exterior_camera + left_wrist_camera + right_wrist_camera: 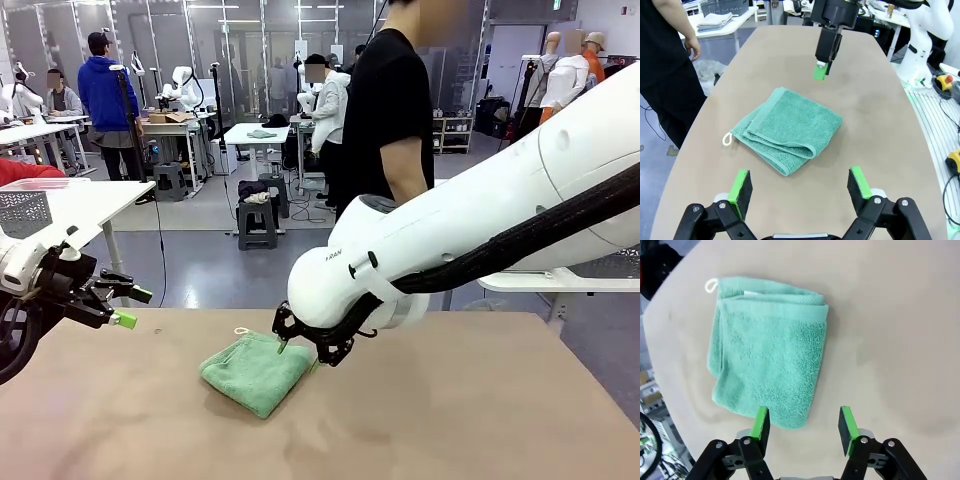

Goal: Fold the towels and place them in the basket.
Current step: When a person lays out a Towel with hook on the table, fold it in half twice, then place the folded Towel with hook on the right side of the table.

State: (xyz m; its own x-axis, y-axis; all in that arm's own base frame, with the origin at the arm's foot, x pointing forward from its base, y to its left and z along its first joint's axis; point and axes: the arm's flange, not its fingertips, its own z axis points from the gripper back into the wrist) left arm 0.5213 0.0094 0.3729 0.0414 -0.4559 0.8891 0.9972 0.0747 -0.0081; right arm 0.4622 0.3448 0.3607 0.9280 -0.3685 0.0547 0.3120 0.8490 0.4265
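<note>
Centre of the front view: a folded mint green towel (258,372) lies on the tan table (480,400). The right gripper (290,345) hovers at the towel's upper right edge. The left gripper (128,307) hangs at the frame's left edge, well apart from the cloth, its jaws spread and empty.

Left wrist view: the left gripper (800,189) rises from the bottom edge, green pads wide apart with nothing between them. The towel (790,127) sits mid-frame, its layered hems facing the lower left and its hanging loop (727,139) trailing left. The right gripper (822,65) is poised above the table at upper centre.

Right wrist view: the right gripper (802,427) stands with jaws parted and empty, one pad over the towel's lower edge, the other over bare table. The towel (770,350) fills the upper left and centre.

Handling (judged): the terry is light, soft and limp, and its layers are likely to slip apart. The thick folded edge, pinched through all layers, looks the soundest hold.
</note>
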